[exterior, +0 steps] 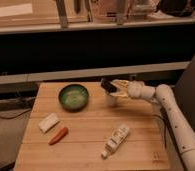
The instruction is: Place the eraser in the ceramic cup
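Nearly done: right of frame centre, the gripper is open, with the eraser at the mouth of the ceramic cup.

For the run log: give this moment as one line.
gripper: above ceramic cup, open | eraser: not yet in cup | green bowl: left of cup | task: incomplete

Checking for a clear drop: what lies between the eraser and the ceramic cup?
Nothing. In the camera view the eraser is right at the cup's mouth, with no other thing between them.
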